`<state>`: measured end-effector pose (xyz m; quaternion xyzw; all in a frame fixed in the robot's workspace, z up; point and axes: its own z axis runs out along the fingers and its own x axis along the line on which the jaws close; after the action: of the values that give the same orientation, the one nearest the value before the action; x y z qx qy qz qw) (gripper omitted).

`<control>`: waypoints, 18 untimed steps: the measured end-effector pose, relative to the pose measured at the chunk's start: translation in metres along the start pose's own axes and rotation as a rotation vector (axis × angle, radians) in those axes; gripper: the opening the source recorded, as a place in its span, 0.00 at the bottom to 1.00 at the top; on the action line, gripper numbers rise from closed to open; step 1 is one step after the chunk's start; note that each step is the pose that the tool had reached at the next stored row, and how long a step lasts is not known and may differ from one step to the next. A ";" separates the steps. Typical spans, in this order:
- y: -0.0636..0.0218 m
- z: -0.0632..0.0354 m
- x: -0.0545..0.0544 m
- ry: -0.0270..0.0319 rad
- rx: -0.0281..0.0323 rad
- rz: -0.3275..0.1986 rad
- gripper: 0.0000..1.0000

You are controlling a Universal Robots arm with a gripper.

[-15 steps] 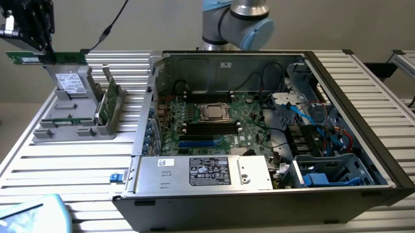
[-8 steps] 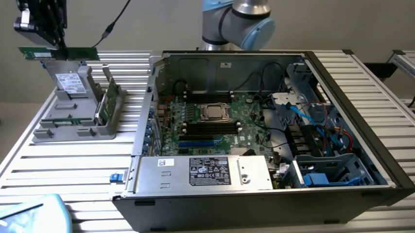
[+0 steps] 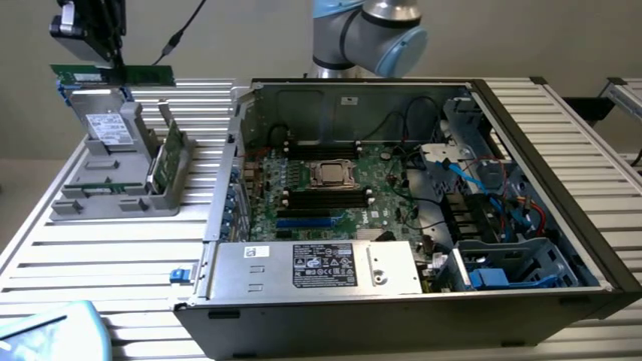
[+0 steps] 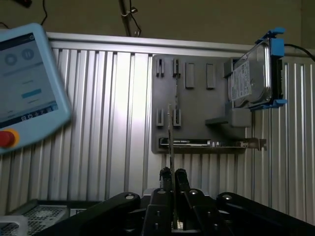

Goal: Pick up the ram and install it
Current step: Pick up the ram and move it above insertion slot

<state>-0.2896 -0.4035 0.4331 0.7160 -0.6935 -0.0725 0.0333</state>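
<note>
The ram point(image 3: 113, 74), a narrow green stick, hangs level in the air at the exterior view's upper left, above the grey holder point(image 3: 110, 192). My gripper point(image 3: 116, 68) is shut on its upper edge. In the wrist view the ram point(image 4: 171, 137) is edge-on, a thin strip rising from between the black fingertips of the gripper point(image 4: 173, 173), which are pressed against it. The open computer case point(image 3: 401, 210) lies at the exterior view's right, with black memory slots point(image 3: 326, 197) beside the processor socket.
The grey holder point(image 4: 197, 98) carries a silver drive with blue tabs point(image 3: 108, 128) point(image 4: 253, 76) and a broader green expansion card point(image 3: 171, 154) point(image 4: 206, 143). A light-blue teach pendant point(image 3: 45, 331) point(image 4: 27, 83) lies on the slatted table. The arm's base point(image 3: 361, 30) stands behind the case.
</note>
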 end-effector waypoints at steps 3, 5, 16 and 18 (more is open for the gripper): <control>-0.0108 -0.0046 0.000 -0.0004 0.0001 0.000 0.15; -0.0178 -0.0076 0.000 -0.0007 0.0001 0.000 0.15; -0.0575 -0.0238 0.001 -0.0027 0.0001 0.000 0.15; -0.0647 -0.0264 0.001 -0.0034 0.0002 0.000 0.15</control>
<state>-0.2217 -0.4035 0.4495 0.7161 -0.6934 -0.0737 0.0321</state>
